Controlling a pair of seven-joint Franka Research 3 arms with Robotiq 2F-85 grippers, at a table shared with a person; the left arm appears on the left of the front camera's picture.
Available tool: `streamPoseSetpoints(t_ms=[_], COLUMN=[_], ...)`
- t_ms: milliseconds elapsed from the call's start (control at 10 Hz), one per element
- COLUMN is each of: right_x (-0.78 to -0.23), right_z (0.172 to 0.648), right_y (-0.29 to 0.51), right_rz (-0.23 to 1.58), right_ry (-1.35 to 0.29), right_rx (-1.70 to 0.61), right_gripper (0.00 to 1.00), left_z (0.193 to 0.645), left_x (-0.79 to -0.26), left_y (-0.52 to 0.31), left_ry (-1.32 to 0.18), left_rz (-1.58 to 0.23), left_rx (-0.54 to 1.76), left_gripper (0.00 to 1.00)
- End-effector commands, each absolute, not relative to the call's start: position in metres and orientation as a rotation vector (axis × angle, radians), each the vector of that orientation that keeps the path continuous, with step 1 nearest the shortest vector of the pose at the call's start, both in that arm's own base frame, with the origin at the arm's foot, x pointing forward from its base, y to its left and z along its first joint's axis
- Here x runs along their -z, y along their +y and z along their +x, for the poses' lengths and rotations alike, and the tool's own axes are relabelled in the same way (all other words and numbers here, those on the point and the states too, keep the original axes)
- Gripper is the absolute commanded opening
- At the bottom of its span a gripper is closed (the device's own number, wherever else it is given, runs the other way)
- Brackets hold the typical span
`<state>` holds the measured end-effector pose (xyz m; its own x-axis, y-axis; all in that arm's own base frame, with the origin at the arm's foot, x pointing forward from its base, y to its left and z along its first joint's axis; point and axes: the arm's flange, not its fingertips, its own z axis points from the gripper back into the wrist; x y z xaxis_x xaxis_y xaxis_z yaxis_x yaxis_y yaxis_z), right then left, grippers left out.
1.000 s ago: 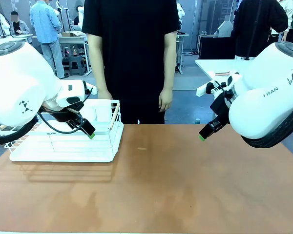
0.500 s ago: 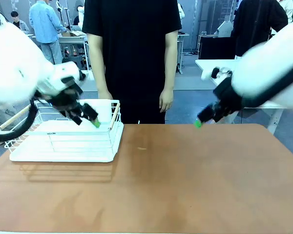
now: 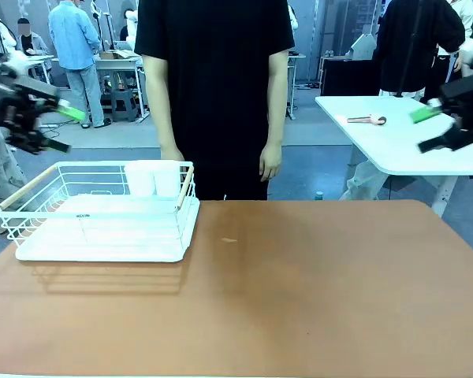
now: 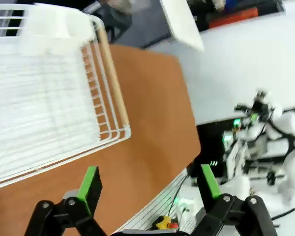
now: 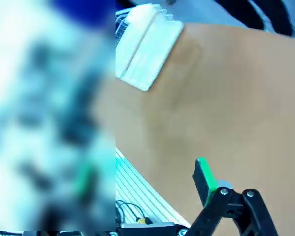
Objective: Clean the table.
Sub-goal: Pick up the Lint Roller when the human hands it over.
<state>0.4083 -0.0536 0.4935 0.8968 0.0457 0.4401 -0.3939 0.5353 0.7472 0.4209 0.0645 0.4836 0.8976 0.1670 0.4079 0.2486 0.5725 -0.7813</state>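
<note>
From my station, the reddish-brown tabletop (image 3: 315, 291) looks nearly done. What it carries is the white wire rack (image 3: 102, 224) at its left end, with what look like white cups (image 3: 154, 178) in the rack's far right corner. A little right of the rack there is one small pale mark (image 3: 230, 240) on the bare wood.

The left claw (image 4: 148, 186) hangs above and to the left of the rack. Its green pads are spread wide with nothing between them, and its wrist camera looks down past the rack's right rim. The right claw (image 3: 426, 131) is far to the right of the rack and well above the wood, also spread and empty.

I judge the step in hand to be pulling both arms clear after the clearing. To do it well, I would keep both claws high and outboard. The left one should stay away from the rack's wooden-trimmed rim. Neither should swing toward the person (image 3: 213, 94) standing behind the rack's far right corner with hands hanging.

Before I call it finished, I would check that pale mark. It may be a stain rather than a crumb, and a two-finger claw would probably not lift either.

On writing, a small dark label (image 3: 83, 215) sits on the rack's near rail, too small to read.
</note>
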Motion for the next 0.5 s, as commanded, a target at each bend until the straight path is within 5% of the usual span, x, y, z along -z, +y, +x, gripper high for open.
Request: streamPoseSetpoints(t_ms=[0,400], right_x=[-0.48,-0.445], right_z=[0.403,0.357], right_y=[-0.121,-0.226], right_rz=[0.98,1.048], right_ry=[-0.379,-0.448], right_rx=[-0.103,0.122], right_gripper=[1.0,1.0], left_z=[0.407,0.35], left_x=[-0.482,-0.478], left_y=[0.138,0.24], left_ry=[-0.566,-0.704], left_rz=[-1.029,-0.976], left_rx=[-0.126,-0.312], left_gripper=[1.0,1.0])
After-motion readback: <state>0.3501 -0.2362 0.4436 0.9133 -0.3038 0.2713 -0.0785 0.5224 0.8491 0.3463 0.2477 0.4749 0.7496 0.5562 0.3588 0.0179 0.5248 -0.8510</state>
